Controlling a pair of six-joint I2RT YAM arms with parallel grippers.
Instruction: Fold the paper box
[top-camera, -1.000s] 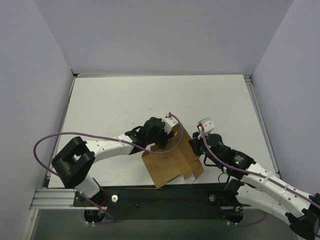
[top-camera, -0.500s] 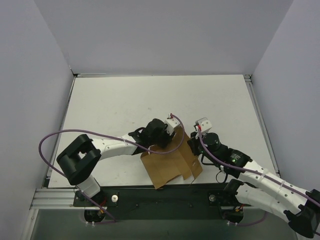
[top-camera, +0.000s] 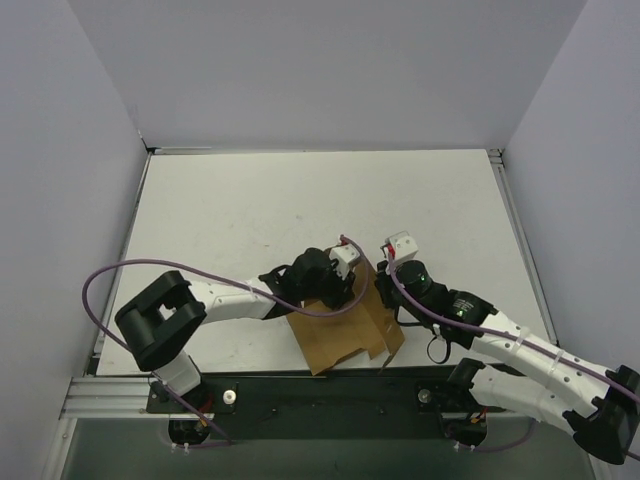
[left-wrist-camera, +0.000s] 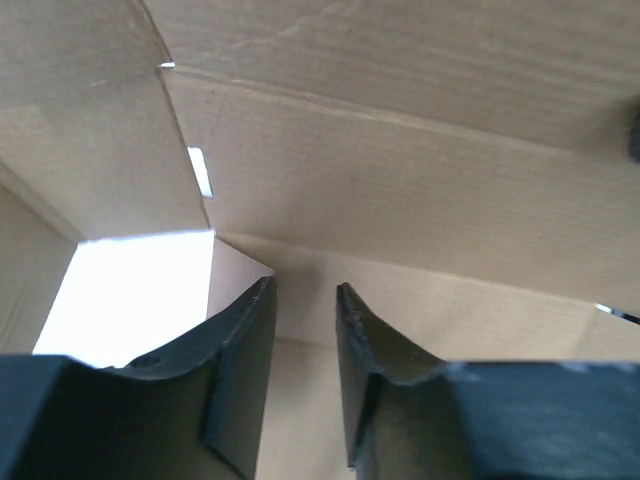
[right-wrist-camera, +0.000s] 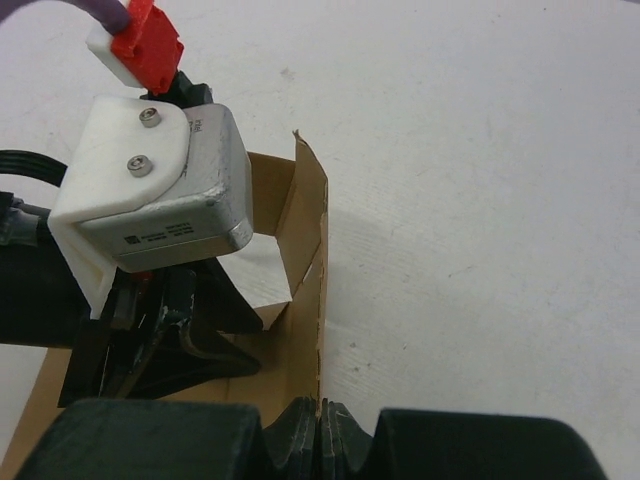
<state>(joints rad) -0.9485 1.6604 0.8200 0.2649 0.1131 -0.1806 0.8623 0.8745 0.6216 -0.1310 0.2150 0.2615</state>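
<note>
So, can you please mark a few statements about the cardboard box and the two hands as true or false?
1. The brown cardboard paper box lies near the front edge of the white table. True.
2. The right hand is wide open and away from the box. False: it is shut on an upright wall of the box.
3. The left hand reaches into the box with its fingers apart. True.
4. The box is fully closed. False: it is open on top, and the table shows through a gap between its walls.
</note>
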